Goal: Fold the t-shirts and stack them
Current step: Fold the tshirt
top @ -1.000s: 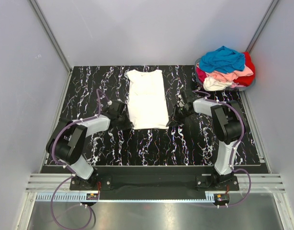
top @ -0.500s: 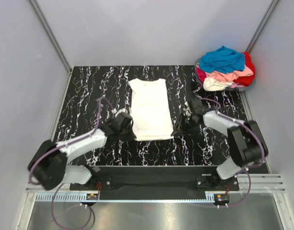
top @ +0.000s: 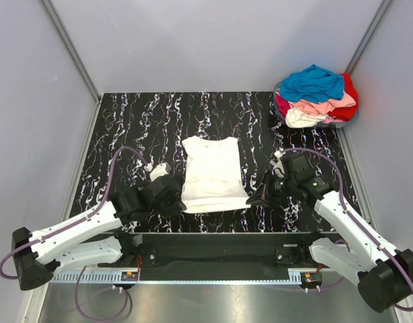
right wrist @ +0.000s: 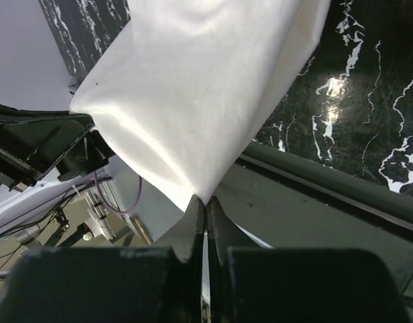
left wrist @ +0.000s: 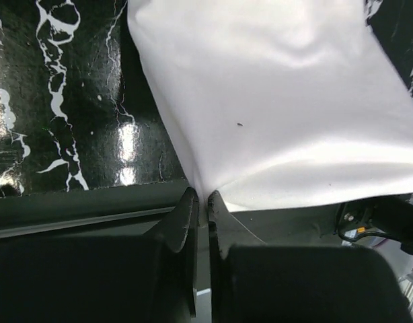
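While cream-white t-shirt (top: 212, 171) lies spread on near-centre tabletop (top: 126, 128), left jaws pinch its near-left corner, right jaws pinch near-right corner; coloured t-shirts (top: 317, 97) heaped at far right.

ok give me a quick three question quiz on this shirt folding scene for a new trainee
1. True or false: the left end effector and the right end effector are each shut on a near corner of the white t-shirt.
2. Which colour lies on top of the pile of t-shirts at the far right corner? A pink, B blue, C green.
3. Fill in: the number of t-shirts spread out on the table between the arms is ___.
Key: 1 true; 2 B; 3 one.
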`<state>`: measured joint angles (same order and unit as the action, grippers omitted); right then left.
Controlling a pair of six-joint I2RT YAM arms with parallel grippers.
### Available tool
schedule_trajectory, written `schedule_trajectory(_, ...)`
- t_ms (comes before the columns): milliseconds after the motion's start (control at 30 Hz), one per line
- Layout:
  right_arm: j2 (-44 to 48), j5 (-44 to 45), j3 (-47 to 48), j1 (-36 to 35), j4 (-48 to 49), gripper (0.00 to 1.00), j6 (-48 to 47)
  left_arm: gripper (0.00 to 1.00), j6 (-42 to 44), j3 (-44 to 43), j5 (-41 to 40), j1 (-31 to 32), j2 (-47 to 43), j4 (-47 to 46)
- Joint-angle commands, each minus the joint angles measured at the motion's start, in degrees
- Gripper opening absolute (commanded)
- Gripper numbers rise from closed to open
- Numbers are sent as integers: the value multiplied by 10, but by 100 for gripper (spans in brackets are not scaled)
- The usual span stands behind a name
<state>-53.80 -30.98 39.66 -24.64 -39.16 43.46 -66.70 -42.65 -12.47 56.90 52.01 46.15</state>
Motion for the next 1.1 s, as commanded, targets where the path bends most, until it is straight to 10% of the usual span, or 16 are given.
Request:
schedule_trajectory(0, -19, 23, 80, -1, -57, 0, -1, 7, 9, -72, -67, 0, 7, 87)
schedule_trajectory(1067, -346, 159, 419, 35, -87, 0, -101, 12, 264, -368, 83, -268, 327, 2)
